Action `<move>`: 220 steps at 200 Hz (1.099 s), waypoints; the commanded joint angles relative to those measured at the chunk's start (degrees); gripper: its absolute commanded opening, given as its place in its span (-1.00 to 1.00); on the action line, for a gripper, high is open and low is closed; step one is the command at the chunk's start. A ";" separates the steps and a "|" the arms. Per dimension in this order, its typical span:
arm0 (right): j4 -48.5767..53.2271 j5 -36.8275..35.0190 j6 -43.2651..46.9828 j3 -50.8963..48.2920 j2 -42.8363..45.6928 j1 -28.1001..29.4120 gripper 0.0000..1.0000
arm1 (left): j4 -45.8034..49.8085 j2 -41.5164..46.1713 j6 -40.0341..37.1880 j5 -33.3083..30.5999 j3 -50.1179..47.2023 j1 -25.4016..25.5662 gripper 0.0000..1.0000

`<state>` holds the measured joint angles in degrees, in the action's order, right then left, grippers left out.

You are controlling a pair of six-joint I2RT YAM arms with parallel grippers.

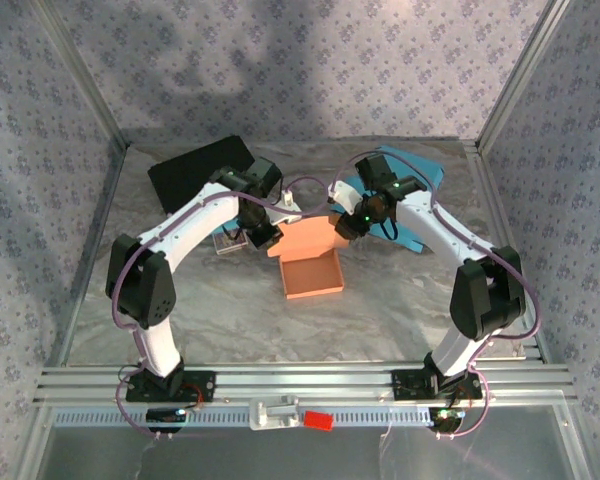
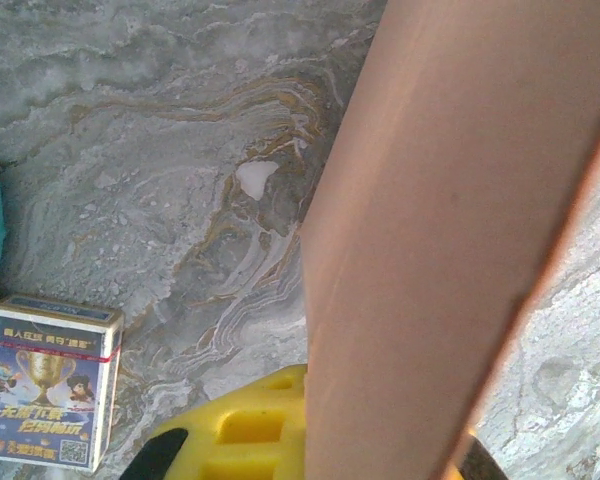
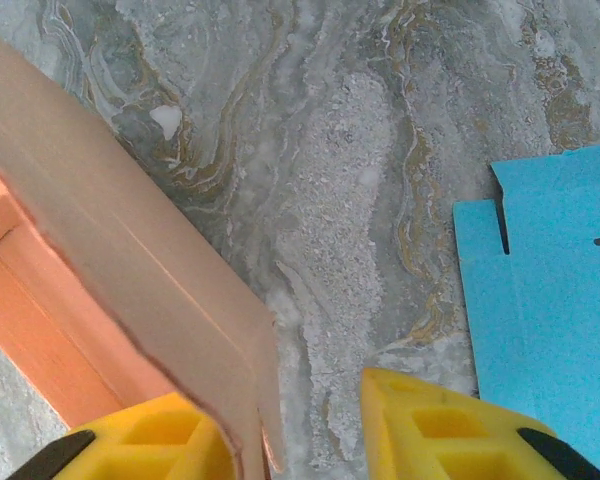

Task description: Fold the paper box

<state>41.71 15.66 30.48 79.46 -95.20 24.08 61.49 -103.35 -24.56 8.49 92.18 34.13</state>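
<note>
Grey marbled tabletop [image 1: 410, 300] carries the orange paper box [image 1: 312, 272] at centre, tray open, back flap raised. Left gripper [image 1: 259, 236] is clamped on that flap; right gripper [image 3: 315, 425] stands parted, flap edge against one yellow finger [image 3: 150, 445].

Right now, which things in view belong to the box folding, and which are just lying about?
In the job:
orange box
left pincer, shut on a flap of the box
right pincer, open at the same flap

Lying about:
blue cardboard sheet
pack of cards
black sheet
</note>
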 commanded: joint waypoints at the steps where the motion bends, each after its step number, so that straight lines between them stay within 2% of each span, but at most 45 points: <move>1: 1.38 0.67 -0.40 1.59 -0.93 0.49 -0.31 | 0.40 -1.07 0.94 -1.12 2.26 -0.28 -1.00; 67: 1.82 0.37 -1.52 1.14 -1.25 0.55 -0.48 | 0.64 -2.94 3.18 -2.38 4.36 -0.43 -1.00; 103: 2.38 -1.05 -1.95 1.53 -1.69 1.02 -0.49 | 1.08 -4.25 4.43 -2.89 5.96 -0.39 -1.00; 145: 2.41 -4.34 -2.07 1.50 -2.29 1.40 -0.60 | 1.16 -5.15 5.21 -3.17 6.86 -0.42 -1.00; 196: 2.61 -7.65 -4.73 2.18 -2.32 1.75 -0.63 | 1.94 -6.84 8.28 -3.61 8.97 -0.45 -1.00; 220: 2.85 -9.04 -8.30 2.63 -2.14 1.60 -0.80 | 1.52 -7.60 13.21 -5.26 10.11 -0.39 -1.00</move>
<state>42.50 9.17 26.35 80.09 -97.06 25.41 61.76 -109.78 -16.58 4.99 99.66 34.13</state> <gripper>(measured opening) 0.129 0.059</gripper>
